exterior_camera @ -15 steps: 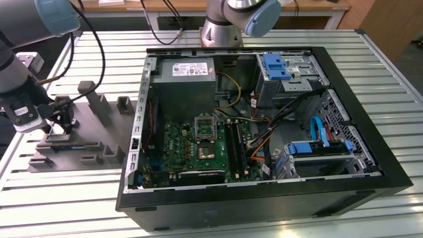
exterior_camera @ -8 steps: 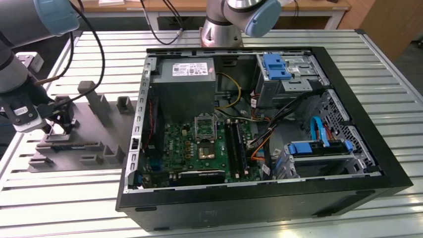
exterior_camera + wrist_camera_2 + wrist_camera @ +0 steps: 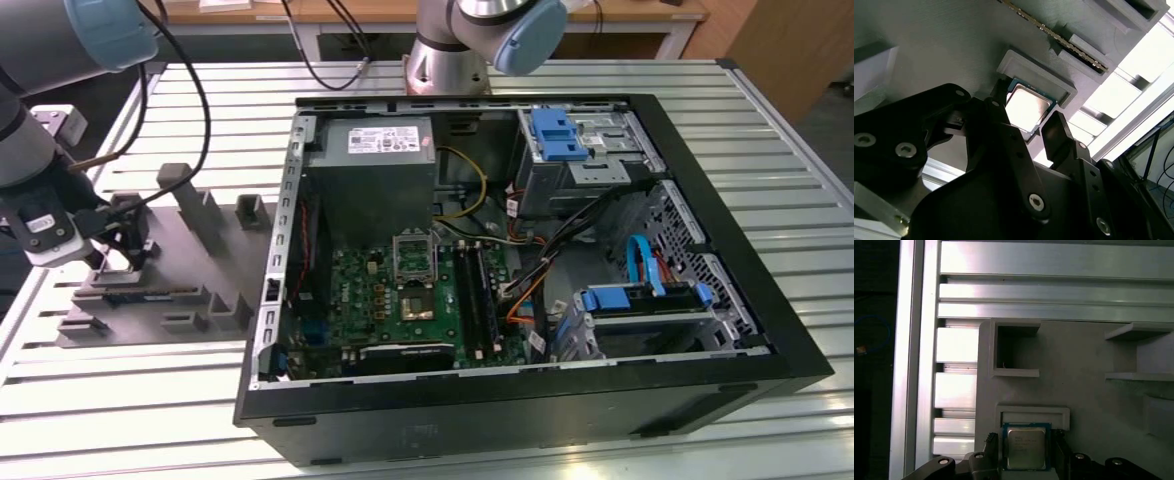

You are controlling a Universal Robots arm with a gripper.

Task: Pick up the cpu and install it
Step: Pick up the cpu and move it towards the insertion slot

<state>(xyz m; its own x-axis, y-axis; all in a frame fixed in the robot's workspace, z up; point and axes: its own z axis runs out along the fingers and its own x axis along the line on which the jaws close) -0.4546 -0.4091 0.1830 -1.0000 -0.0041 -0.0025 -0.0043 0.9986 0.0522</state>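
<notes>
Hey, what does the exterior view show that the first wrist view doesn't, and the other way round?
The exterior view adds the wider scene: the open computer case with its motherboard, and the arm above the grey tray. The first wrist view adds the close detail: the cpu lying flat in a walled nest of the tray, next to a square pocket. Both share the grey tray, the slatted metal table under it, and the gripper at the tray.
</notes>
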